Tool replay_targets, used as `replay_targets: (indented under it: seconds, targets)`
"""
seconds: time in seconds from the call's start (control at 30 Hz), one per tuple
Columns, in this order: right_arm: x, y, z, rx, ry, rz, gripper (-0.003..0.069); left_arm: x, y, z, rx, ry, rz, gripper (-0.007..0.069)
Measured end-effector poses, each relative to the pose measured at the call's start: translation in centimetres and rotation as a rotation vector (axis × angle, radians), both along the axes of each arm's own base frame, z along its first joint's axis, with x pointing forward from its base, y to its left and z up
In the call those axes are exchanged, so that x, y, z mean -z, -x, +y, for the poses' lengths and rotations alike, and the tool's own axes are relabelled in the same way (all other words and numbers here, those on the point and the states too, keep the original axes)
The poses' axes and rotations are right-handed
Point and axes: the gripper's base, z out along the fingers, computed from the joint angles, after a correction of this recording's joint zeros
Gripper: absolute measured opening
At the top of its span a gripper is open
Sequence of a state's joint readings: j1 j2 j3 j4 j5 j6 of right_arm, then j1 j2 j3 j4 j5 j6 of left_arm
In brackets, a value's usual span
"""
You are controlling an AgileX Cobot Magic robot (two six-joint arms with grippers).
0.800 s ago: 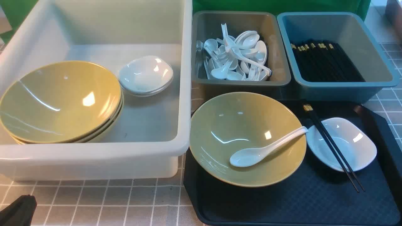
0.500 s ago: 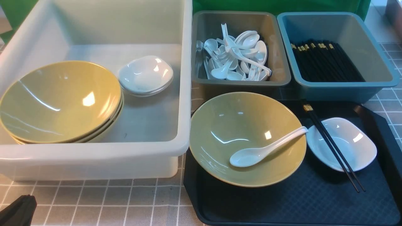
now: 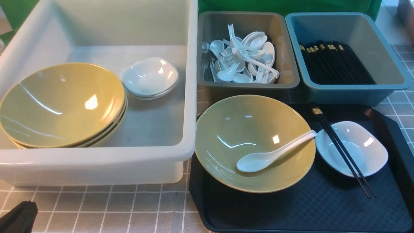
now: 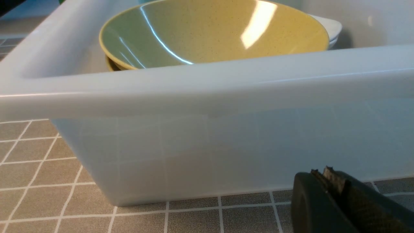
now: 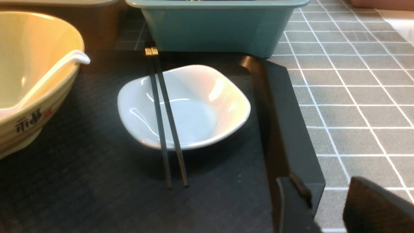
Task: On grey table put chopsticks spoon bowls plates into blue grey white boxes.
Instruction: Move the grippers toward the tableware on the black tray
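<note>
White tub (image 3: 97,155): stacked bowls (image 3: 61,103), stacked plates (image 3: 150,76). Tray (image 3: 291,210): bowl (image 3: 239,129) with spoon (image 3: 268,155) inside; plate (image 3: 365,152) with chopsticks (image 3: 339,147) laid across. Grey bin (image 3: 213,29): spoon pile (image 3: 242,61). Blue bin (image 3: 365,35): chopstick bundle (image 3: 336,64). Grey table (image 3: 97,207) open before tub. Left gripper (image 4: 320,176) pressed together near tub wall; right gripper (image 5: 326,200) spread at tray corner.

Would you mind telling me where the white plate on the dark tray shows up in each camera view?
Front view: white plate on the dark tray, right of the yellow bowl.
Left wrist view: not in it.
Right wrist view: the plate lies between the bowl and the tray's raised rim.
Shared landmark: the chopsticks lying across it, gold tops toward the blue bin.
</note>
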State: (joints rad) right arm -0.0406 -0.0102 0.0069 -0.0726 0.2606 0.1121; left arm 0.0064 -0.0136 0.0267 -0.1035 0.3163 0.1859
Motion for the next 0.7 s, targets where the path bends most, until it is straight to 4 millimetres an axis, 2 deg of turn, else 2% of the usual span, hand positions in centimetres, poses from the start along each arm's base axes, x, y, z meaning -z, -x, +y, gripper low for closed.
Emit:
replay_targets:
  seconds: [0.5,0.7]
  targets:
    - [0.0,0.0,0.0,0.0,0.001,0.0,0.0237,0.0,0.0,0.0,0.0,0.0,0.0,-0.0008]
    - [-0.01,0.0,-0.01,-0.028,0.093,0.004,0.0237,0.0,0.0,0.0,0.001,-0.003,0.0,-0.0008]
